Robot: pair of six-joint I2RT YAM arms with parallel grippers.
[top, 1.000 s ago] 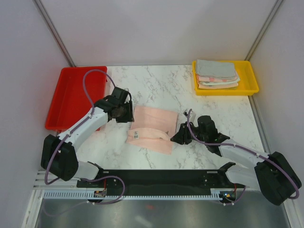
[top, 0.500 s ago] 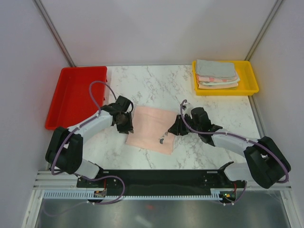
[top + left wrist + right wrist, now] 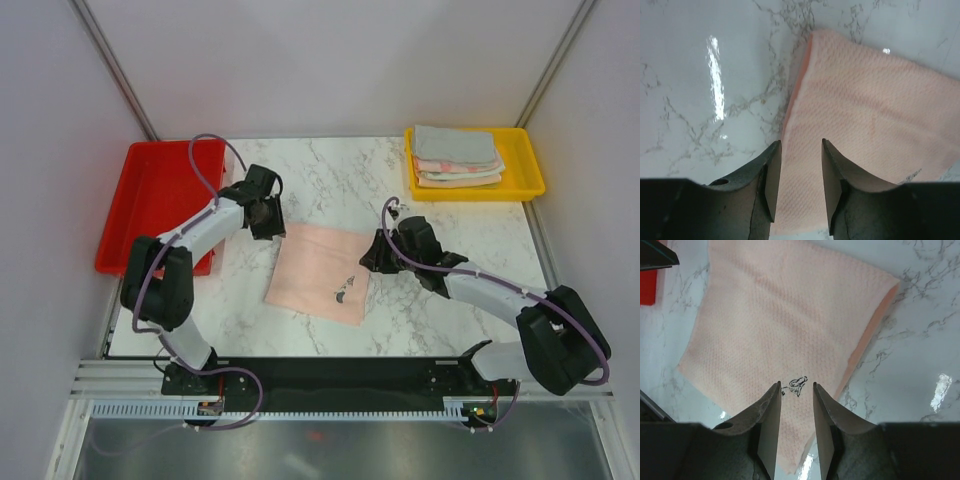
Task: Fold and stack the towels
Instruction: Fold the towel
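Towel in peach-pink (image 3: 318,272) lies folded and flat on the marble counter (image 3: 440,320), near its middle and between the two arms, turned a little askew to the counter's edges. A small dark printed mark (image 3: 343,290) sits on its top face close to the near right corner.

The right arm (image 3: 480,290) reaches in from the right, and the right jaws hang at the towel's right edge, toward its far corner. In the right wrist view its two fingers (image 3: 771,415) stand a narrow way apart with nothing between them, and the printed mark shows just past their tips.

The left arm (image 3: 200,235) stretches farther, up the left side. The left jaws are at the towel's far left corner. In the left wrist view the fingers (image 3: 771,175) are parted somewhat wider, empty, with the towel's layered left edge running below the gap. Neither pair touches the cloth.

Farther back, a red tray (image 3: 150,205) lies at the left edge of the counter. In the far right corner a yellow tray (image 3: 525,180) holds a stack of folded towels (image 3: 457,157), a grey-green one on top with pink and cream below.
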